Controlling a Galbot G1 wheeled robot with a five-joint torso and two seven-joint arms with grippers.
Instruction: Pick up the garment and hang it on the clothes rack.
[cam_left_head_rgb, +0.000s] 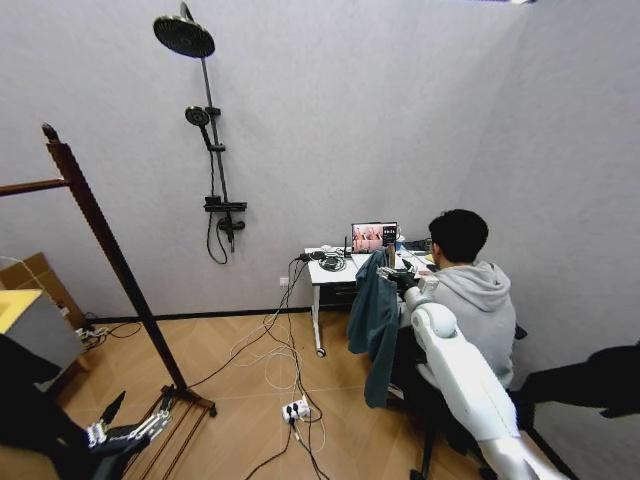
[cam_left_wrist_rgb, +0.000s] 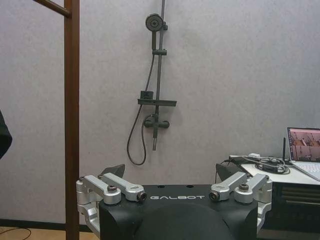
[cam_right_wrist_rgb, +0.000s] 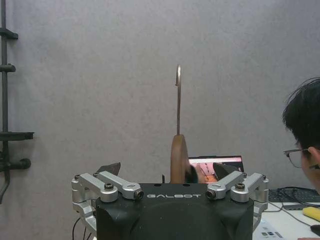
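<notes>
The garment (cam_left_head_rgb: 375, 320), dark teal and long, hangs in the air at my open right gripper (cam_left_head_rgb: 398, 275), which is stretched forward at right of centre. In the right wrist view its wooden hanger (cam_right_wrist_rgb: 178, 155) stands upright between the fingers of the right gripper (cam_right_wrist_rgb: 167, 169), with the metal hook (cam_right_wrist_rgb: 178, 95) pointing up and catching nothing. The clothes rack (cam_left_head_rgb: 110, 255) stands far to the left, its post (cam_left_wrist_rgb: 71, 125) dark reddish-brown. My left gripper (cam_left_head_rgb: 125, 418) waits low beside the rack's foot, open and holding nothing (cam_left_wrist_rgb: 171, 170).
A person in a grey hoodie (cam_left_head_rgb: 480, 300) sits at a white desk (cam_left_head_rgb: 330, 268) just behind the garment. Cables and a power strip (cam_left_head_rgb: 295, 408) lie on the wooden floor between the rack and the desk. A shower fixture (cam_left_head_rgb: 210, 150) is on the back wall.
</notes>
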